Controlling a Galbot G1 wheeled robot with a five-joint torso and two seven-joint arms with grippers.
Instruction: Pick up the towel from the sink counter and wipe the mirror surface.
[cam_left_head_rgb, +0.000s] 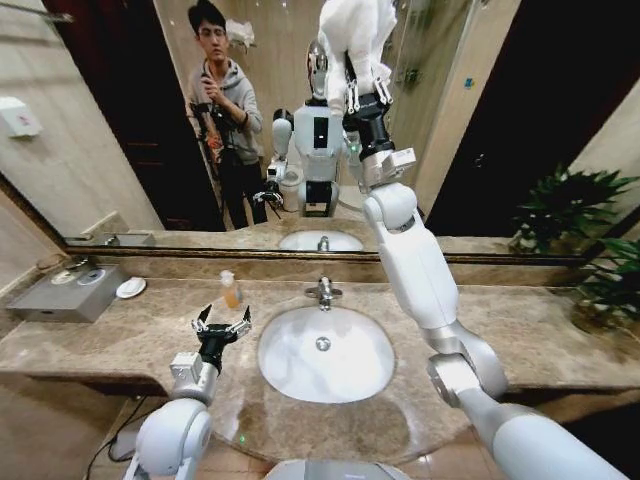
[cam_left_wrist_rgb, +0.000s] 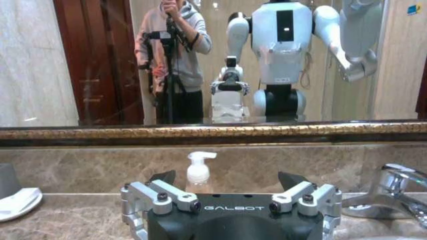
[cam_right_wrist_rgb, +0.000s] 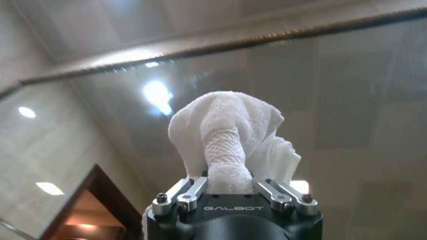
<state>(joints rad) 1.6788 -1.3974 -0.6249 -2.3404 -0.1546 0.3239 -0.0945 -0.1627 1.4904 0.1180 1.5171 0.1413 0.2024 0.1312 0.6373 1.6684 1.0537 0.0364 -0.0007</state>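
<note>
Towel (cam_left_head_rgb: 352, 35) bunched in closed right jaws (cam_right_wrist_rgb: 230, 187), high against mirror (cam_left_head_rgb: 480, 120) above faucet (cam_left_head_rgb: 322, 292). Left jaws (cam_left_head_rgb: 221, 324) spread, idle over desk (cam_left_head_rgb: 520, 330) left of faucet. Risk: loose folds slipping under wiping pressure.

White towel (cam_left_head_rgb: 355, 35) bunched, raised against mirror surface (cam_left_head_rgb: 500, 110), above sink counter (cam_left_head_rgb: 560, 340).

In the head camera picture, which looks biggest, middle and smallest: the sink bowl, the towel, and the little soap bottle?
1. The sink bowl looks biggest.
2. The towel, held up at the mirror by the right gripper, looks middle-sized, though its top runs out of the picture.
3. The soap bottle looks smallest.
</note>
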